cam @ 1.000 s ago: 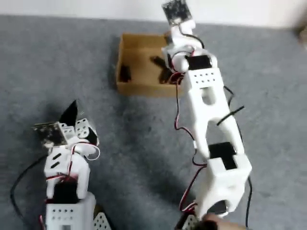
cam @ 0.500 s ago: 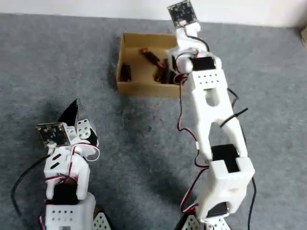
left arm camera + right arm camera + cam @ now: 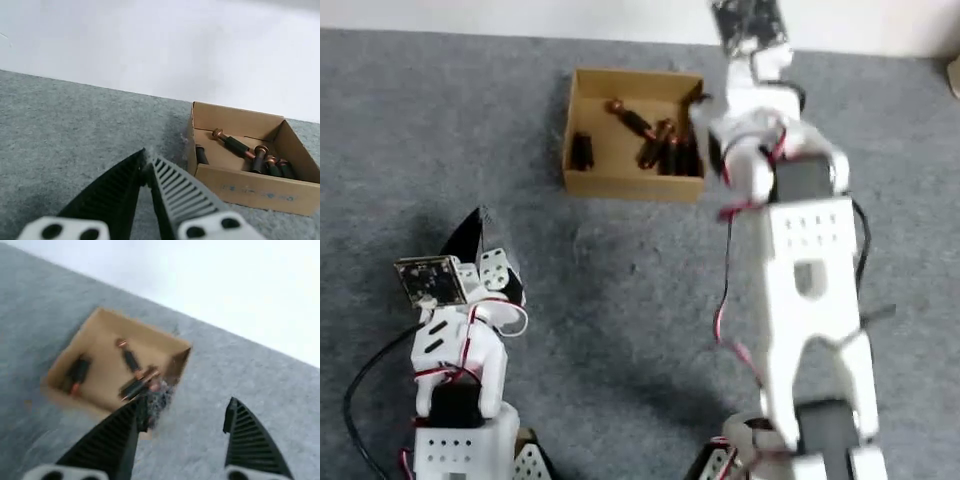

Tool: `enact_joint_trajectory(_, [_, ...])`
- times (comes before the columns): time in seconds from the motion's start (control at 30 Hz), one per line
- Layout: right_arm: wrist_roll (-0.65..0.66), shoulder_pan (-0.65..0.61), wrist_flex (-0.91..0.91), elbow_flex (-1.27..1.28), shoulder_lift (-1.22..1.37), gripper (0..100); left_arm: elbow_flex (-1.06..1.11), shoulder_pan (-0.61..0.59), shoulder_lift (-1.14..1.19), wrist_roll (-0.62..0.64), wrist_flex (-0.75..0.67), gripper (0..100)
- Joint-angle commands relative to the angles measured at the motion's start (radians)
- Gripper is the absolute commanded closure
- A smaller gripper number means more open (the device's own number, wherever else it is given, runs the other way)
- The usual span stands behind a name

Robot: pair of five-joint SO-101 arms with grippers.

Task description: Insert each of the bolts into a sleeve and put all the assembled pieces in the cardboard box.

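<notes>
**Right claw (image 3: 186,410) wide & empty by the box**

Cardboard box (image 3: 582,183) sits just beside my right claw, toward the left arm. Assembled pieces (image 3: 660,150) lie inside, mostly bunched nr my side, long axes at differing angles. Left claw (image 3: 148,161) is pinched closed, well apart. Right arm is nearer.

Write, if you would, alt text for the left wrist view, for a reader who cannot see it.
An open cardboard box holding several copper-headed bolts pushed into dark sleeves sits on a grey table before a white wall. Nearer the camera, the left gripper is shut, with nothing between its ribbed fingers, and is apart from the box.
</notes>
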Motion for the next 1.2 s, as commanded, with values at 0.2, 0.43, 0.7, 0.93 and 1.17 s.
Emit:
enact_joint_trajectory(0.2, [-0.087,-0.048,0.062,0.504,-0.641,77.4,0.019,0.042,-0.012,-0.017,0.037,99])
enact_joint_trajectory(0.43, [-0.081,-0.044,-0.013,0.924,-1.106,77.4,0.016,0.044,-0.016,-0.178,0.281,99])
enact_joint_trajectory(0.7, [-0.081,-0.028,-0.019,1.237,-1.518,77.4,-0.058,0.044,-0.016,-0.296,0.62,99])
enact_joint_trajectory(0.93, [-0.092,0.213,-0.14,1.455,-1.489,77.5,-0.114,0.048,-0.016,-0.298,0.845,99])
enact_joint_trajectory(1.17, [-0.25,0.214,-0.148,1.661,-1.491,77.5,-0.031,0.047,-0.016,-0.299,0.864,99])
